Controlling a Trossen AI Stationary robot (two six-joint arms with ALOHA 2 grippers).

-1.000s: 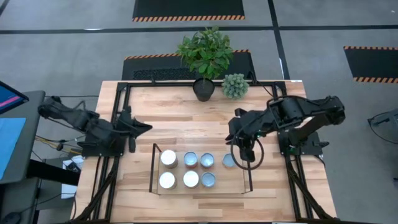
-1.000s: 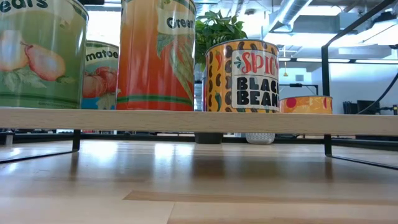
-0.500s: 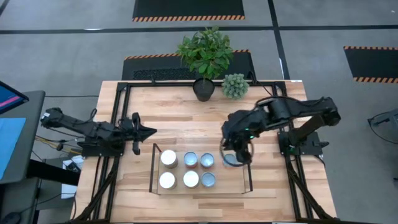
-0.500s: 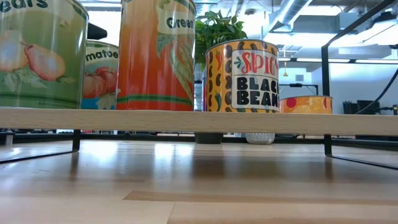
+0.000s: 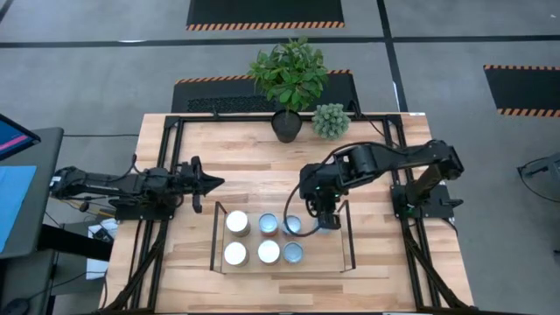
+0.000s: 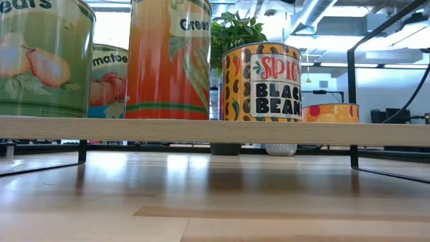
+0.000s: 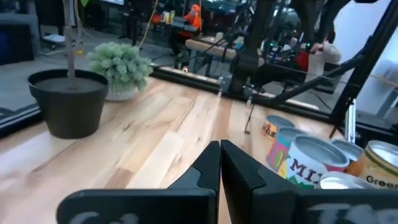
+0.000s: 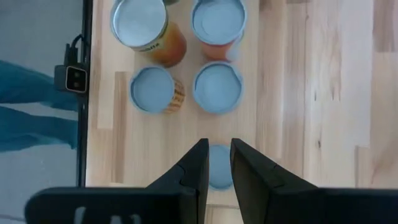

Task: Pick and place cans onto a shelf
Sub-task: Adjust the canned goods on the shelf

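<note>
Shelf: low light-wood board, thin dark wire frames at both short ends, raised above the table. Right gripper hangs over its right half; left gripper sits well off past its left end. Six cans upright in a two-row block left of the right gripper, tops white or silvery. Seventh can, pale-blue top, upright right below the right gripper, partly hidden by its fingers.

A robotics lab: hazard-striped floor mats, exposed ceiling ducts
</note>
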